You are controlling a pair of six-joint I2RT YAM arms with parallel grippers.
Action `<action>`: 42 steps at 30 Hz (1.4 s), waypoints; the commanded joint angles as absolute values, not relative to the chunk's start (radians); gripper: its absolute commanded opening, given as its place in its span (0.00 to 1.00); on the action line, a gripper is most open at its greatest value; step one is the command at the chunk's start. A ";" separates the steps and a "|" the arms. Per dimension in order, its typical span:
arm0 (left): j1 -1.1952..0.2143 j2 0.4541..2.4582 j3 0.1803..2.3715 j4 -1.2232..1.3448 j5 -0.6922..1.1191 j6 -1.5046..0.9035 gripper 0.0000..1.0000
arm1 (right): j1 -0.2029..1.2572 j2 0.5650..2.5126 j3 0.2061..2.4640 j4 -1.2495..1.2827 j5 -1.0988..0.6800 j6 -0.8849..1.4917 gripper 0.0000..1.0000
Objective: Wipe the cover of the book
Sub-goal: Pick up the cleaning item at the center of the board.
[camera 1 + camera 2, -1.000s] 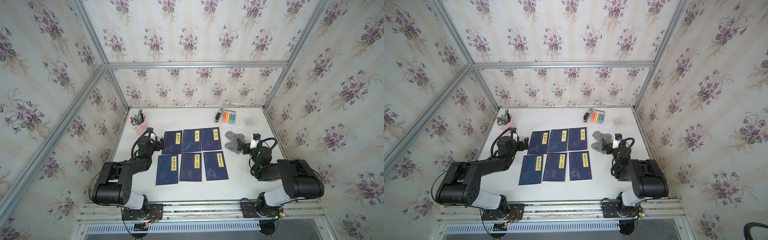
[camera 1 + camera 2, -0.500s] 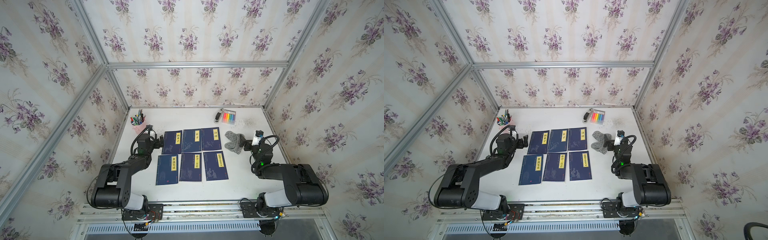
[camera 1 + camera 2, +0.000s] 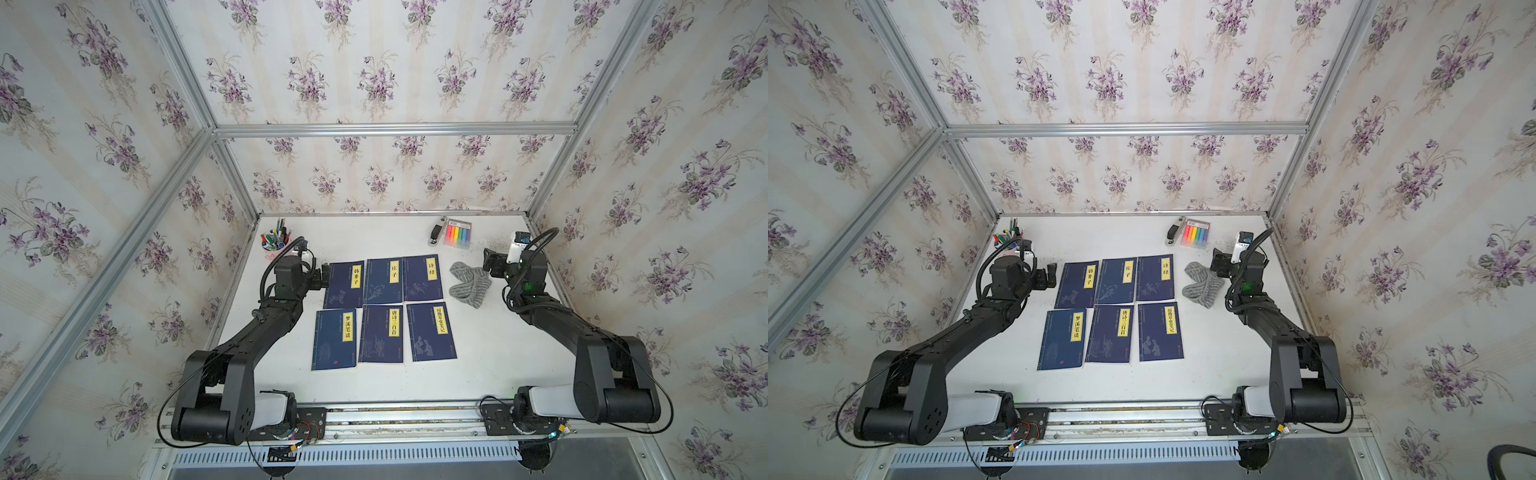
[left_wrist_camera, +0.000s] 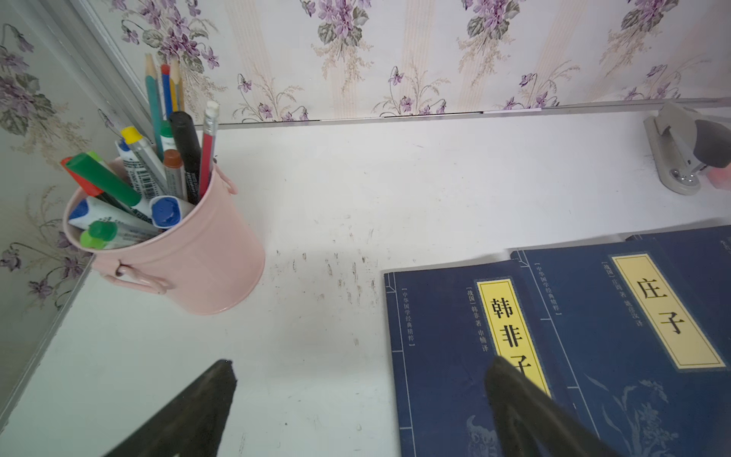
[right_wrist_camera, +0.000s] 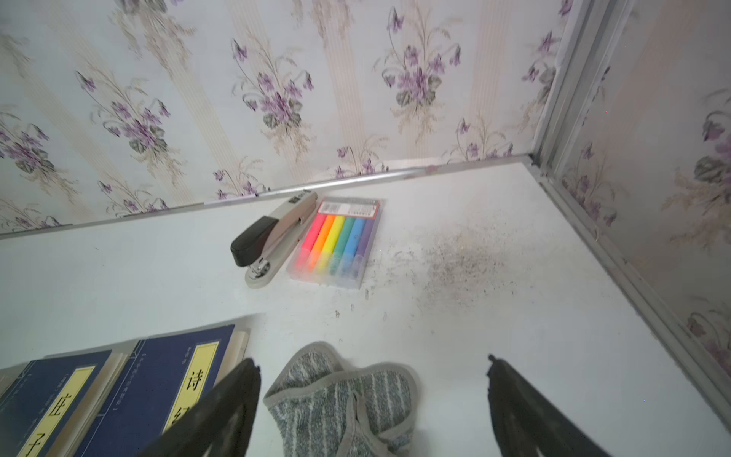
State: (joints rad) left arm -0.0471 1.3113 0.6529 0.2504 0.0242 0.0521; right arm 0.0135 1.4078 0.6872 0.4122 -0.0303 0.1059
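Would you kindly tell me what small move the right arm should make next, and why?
Probably lower the right pincer onto the grey cloth and close on it. In the wrist view its jaws stand open with the crumpled cloth lying loose below them, beside the blue book, and it holds nothing yet to wipe a cover with.

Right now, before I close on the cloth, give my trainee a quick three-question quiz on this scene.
1. True or false: the right gripper is shut on the grey cloth.
2. How many blue books lie on the table?
3. What lies right beside the stapler? A highlighter pack; B pink pen cup; C a book.
Key: 1 false, its jaws stand open clear of the cloth. 2 six. 3 A.
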 commanded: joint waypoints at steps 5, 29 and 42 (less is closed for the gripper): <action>-0.068 1.242 0.727 0.050 0.059 0.010 1.00 | 0.061 1.493 0.797 0.073 0.010 0.143 0.91; -0.144 1.255 0.813 -0.169 0.009 -0.038 1.00 | 0.164 1.718 0.955 -0.187 -0.004 0.196 0.84; -0.144 1.289 0.839 -0.193 0.010 -0.034 1.00 | 0.177 1.819 1.017 -0.288 0.044 0.196 0.79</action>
